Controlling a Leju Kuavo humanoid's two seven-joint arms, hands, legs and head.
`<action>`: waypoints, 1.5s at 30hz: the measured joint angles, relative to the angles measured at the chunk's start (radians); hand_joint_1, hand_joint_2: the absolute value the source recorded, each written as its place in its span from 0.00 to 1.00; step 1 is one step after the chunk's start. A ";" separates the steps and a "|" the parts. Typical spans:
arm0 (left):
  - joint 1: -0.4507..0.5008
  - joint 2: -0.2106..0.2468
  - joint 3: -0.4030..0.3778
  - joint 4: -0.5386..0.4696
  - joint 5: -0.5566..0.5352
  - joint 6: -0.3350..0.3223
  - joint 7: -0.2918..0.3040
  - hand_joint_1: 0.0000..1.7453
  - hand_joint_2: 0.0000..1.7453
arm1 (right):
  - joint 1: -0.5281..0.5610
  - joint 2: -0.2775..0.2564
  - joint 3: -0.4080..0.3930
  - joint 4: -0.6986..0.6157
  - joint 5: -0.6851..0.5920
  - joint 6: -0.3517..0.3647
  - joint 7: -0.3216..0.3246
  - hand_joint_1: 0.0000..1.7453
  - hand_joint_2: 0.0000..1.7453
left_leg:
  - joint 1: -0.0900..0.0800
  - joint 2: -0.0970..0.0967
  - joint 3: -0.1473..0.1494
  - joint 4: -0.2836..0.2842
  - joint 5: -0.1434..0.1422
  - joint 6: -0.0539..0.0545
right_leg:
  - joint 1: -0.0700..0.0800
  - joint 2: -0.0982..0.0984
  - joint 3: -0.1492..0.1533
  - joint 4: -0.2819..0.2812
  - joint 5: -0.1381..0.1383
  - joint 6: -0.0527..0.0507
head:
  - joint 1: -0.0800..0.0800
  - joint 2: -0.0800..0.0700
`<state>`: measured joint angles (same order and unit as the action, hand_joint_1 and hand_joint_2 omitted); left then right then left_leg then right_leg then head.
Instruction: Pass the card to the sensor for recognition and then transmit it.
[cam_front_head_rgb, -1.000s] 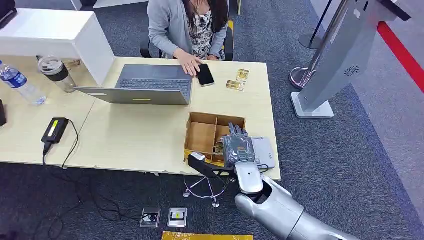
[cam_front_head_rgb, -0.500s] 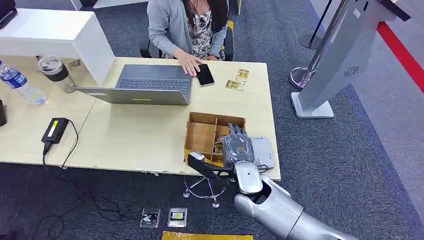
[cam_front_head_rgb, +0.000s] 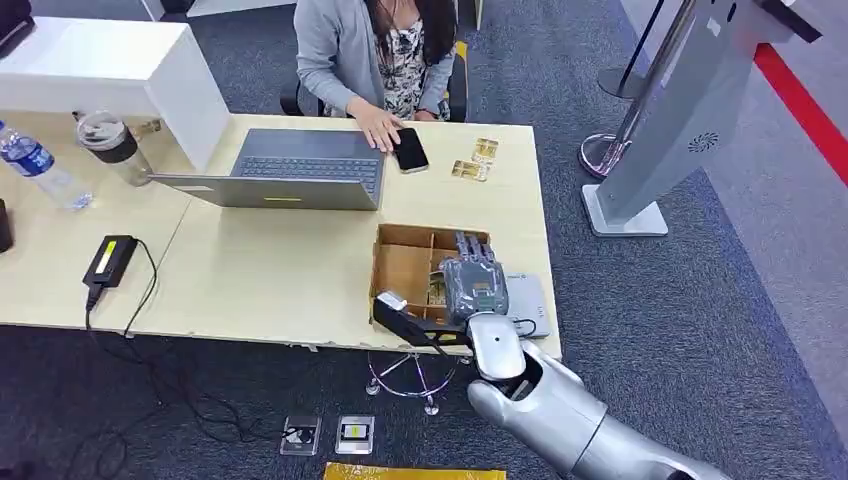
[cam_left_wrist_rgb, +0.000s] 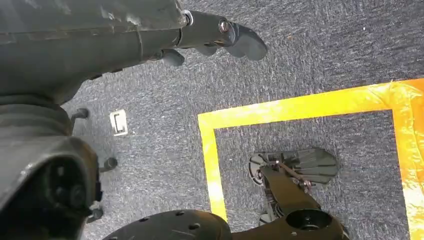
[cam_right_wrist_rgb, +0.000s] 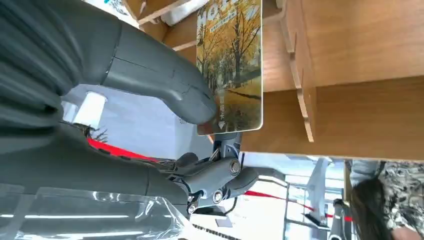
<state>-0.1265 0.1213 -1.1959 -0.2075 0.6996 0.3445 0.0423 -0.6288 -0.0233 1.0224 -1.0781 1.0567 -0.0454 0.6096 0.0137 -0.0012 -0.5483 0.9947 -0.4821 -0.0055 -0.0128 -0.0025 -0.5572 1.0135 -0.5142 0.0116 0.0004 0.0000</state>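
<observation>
My right hand (cam_front_head_rgb: 475, 285) hovers over the right compartments of the brown wooden box (cam_front_head_rgb: 420, 234) near the table's front edge. In the right wrist view the thumb (cam_right_wrist_rgb: 165, 85) and the fingers behind pinch a card (cam_right_wrist_rgb: 232, 65) printed with yellow autumn trees. The card stands just above the box's dividers. A flat grey sensor pad (cam_front_head_rgb: 528, 298) lies right of the box, partly under my hand. My left hand (cam_left_wrist_rgb: 220, 35) hangs over the carpet, fingers stretched out and holding nothing.
A person (cam_front_head_rgb: 375, 50) sits at the far side with a hand on a phone (cam_front_head_rgb: 410, 150) beside an open laptop (cam_front_head_rgb: 300, 165). Two gold cards (cam_front_head_rgb: 478, 160) lie near the phone. A grey kiosk stand (cam_front_head_rgb: 690, 110) is on the floor at right.
My right hand has risen slightly and shifted a little toward the far side of the box, taking the card with it.
</observation>
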 joint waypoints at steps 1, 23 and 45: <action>0.000 0.000 0.000 0.000 0.000 0.000 0.000 0.00 0.00 | 0.000 0.000 0.000 -0.001 0.003 -0.001 0.000 1.00 1.00 | 0.000 0.000 0.000 0.000 0.000 0.000 | 0.000 0.000 0.000 0.000 0.000 0.000 | 0.000 0.000; 0.000 0.000 0.016 0.000 -0.009 0.002 0.000 0.00 0.00 | -0.004 -0.006 -0.007 -0.025 0.083 -0.129 -0.006 1.00 1.00 | 0.000 0.000 0.000 0.000 0.000 0.000 | 0.000 0.000 0.000 0.000 0.000 0.000 | 0.000 0.000; -0.010 -0.001 0.017 0.000 -0.061 -0.011 0.020 0.00 0.00 | -0.156 0.010 -0.034 -0.021 0.102 -0.085 0.000 1.00 1.00 | 0.000 0.000 0.000 0.000 0.000 0.000 | 0.000 0.000 0.000 0.000 0.000 0.000 | 0.000 0.000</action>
<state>-0.1364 0.1198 -1.1791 -0.2079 0.6386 0.3338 0.0625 -0.7853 -0.0134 0.9880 -1.0990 1.1589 -0.1308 0.6100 0.0137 -0.0011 -0.5482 0.9948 -0.4818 -0.0057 -0.0128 -0.0024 -0.5572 1.0137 -0.5139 0.0117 0.0008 0.0000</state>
